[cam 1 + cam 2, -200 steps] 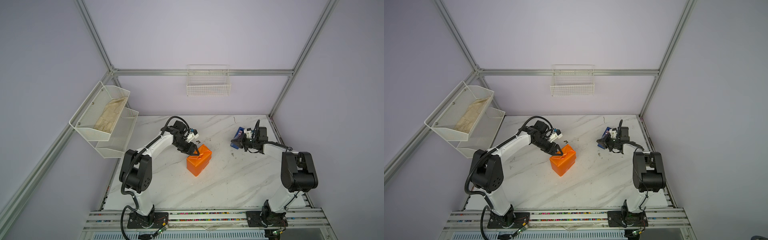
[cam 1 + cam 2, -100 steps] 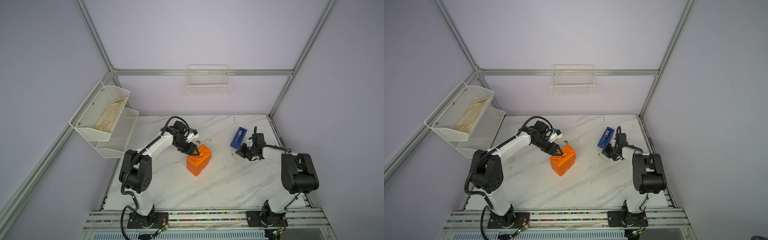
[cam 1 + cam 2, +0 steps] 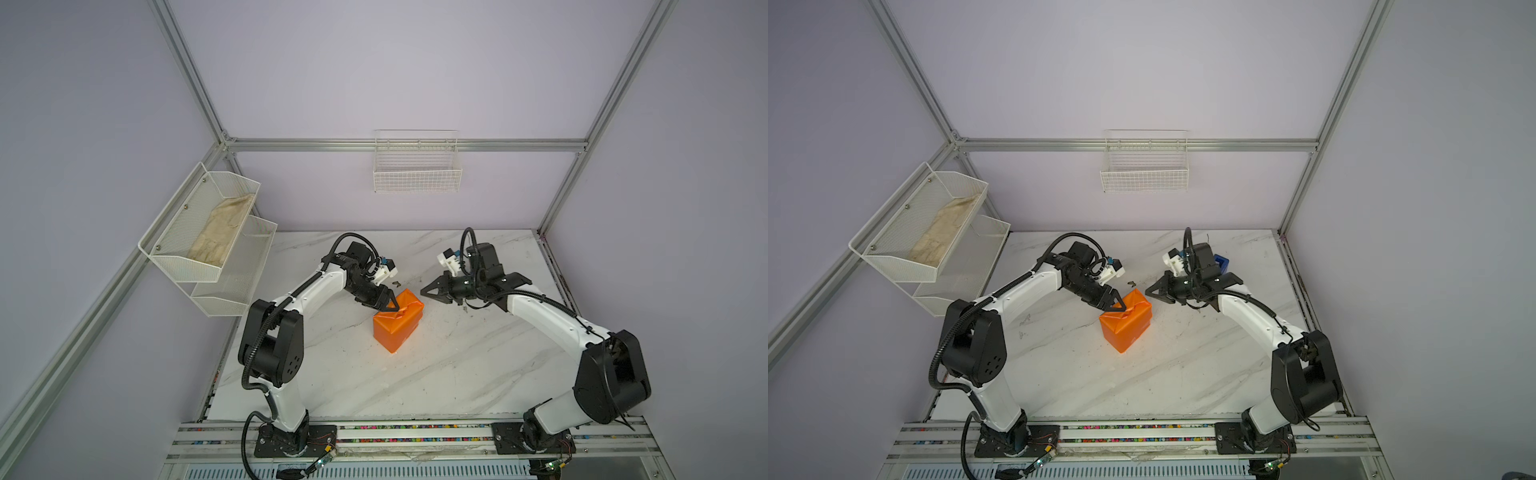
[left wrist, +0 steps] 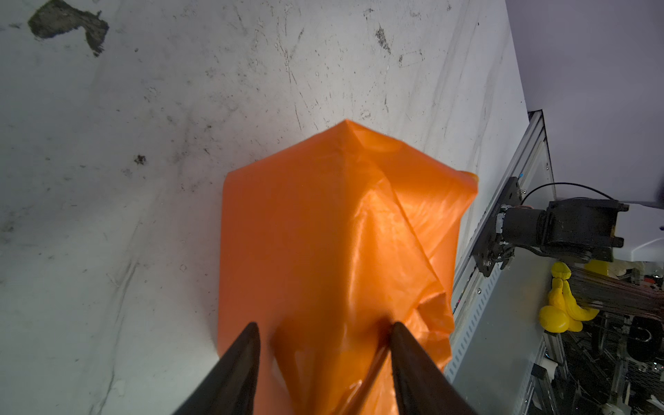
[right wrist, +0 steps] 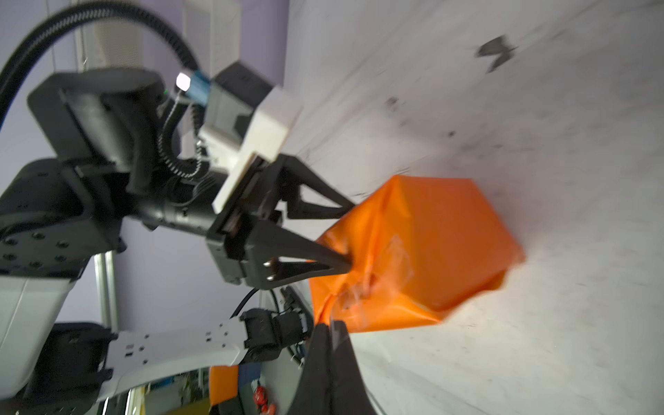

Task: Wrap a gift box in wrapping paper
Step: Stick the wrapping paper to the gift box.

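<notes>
The wrapping paper (image 3: 399, 324) (image 3: 1126, 322), glossy orange, covers a block at mid-table; the gift box itself is hidden inside it. My left gripper (image 3: 390, 305) (image 3: 1119, 305) (image 4: 323, 325) stands open at the parcel's far-left end, its fingertips (image 5: 348, 266) pressing on the crumpled end folds (image 4: 413, 251). My right gripper (image 3: 422, 291) (image 3: 1147, 291) (image 5: 328, 323) is shut a short way off the parcel's far-right corner, apart from it. A thin clear strip of tape shows between its tips. The wrist view is blurred.
A blue tape dispenser (image 3: 1221, 262) sits behind my right wrist at the back right. A small dark scrap (image 3: 397, 284) lies just beyond the parcel. A mesh shelf (image 3: 174, 253) with a beige cloth (image 3: 220, 232) hangs at left, a wire basket (image 3: 417, 174) on the back wall.
My right gripper left the blue dispenser at the back right and swung left towards the parcel, staying shut. The left arm and the parcel have not moved.
</notes>
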